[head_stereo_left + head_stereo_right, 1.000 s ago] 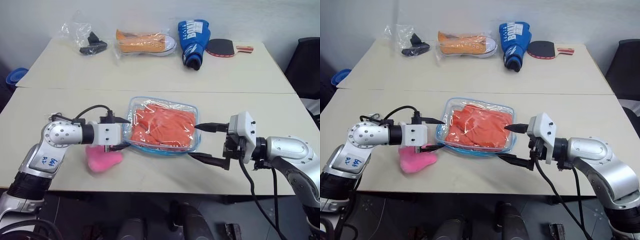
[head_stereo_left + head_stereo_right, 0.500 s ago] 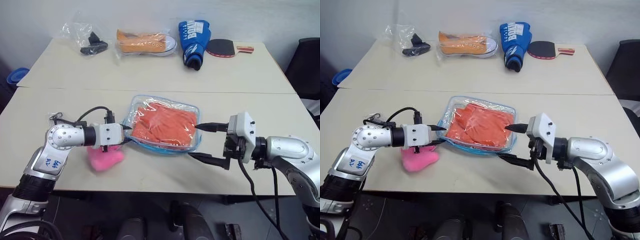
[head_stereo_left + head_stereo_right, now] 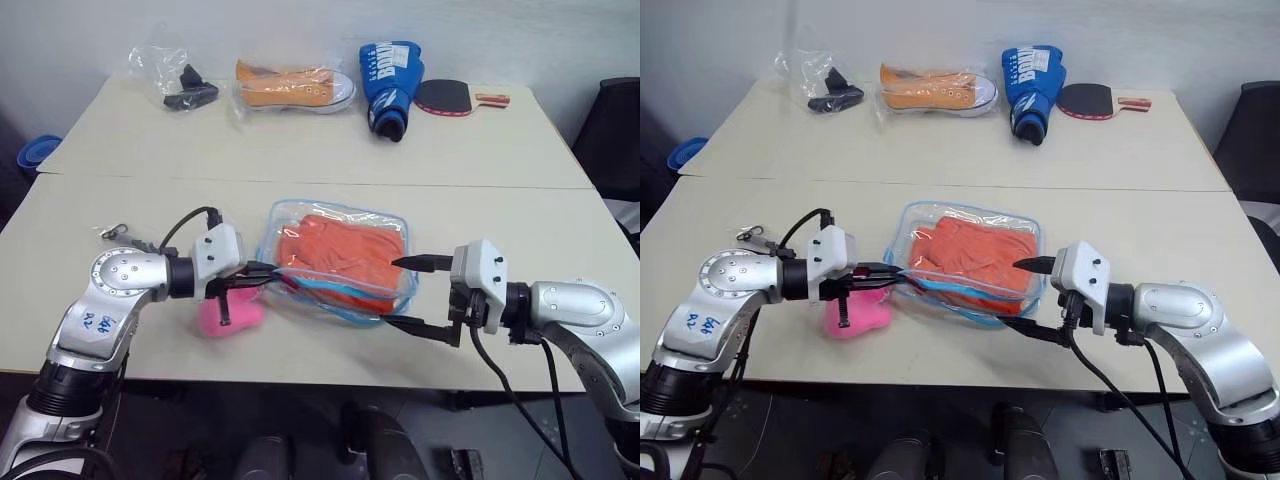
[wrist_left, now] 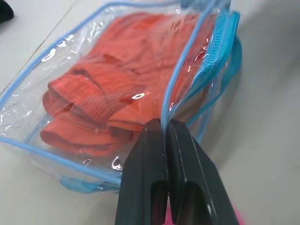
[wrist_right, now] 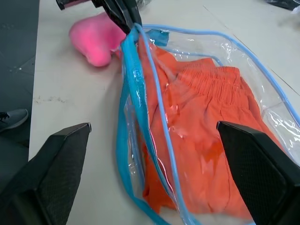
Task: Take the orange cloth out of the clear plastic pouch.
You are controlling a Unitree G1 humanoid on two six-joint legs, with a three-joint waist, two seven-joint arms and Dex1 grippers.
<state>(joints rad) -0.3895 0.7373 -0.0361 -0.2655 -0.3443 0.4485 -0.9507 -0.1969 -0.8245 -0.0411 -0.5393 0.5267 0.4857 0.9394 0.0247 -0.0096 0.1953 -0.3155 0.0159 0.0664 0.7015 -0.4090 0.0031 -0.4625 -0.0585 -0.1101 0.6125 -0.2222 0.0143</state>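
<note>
Two beige tables (image 3: 300, 150) abutted, white wall (image 3: 300, 25) behind

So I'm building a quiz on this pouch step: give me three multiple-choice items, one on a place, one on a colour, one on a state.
1. Where is the pink plush heart?
A. beside the left gripper
B. inside the pouch
C. by the paddle

2. What colour edges the clear plastic pouch?
A. red
B. light blue
C. black

3. How is the right gripper?
A. shut on the cloth
B. shut on the pouch
C. open

Key:
1 A, it lies on the table under that arm.
2 B, the trim shows blue around the orange cloth.
3 C, its fingers stand wide apart at the pouch's end.
</note>
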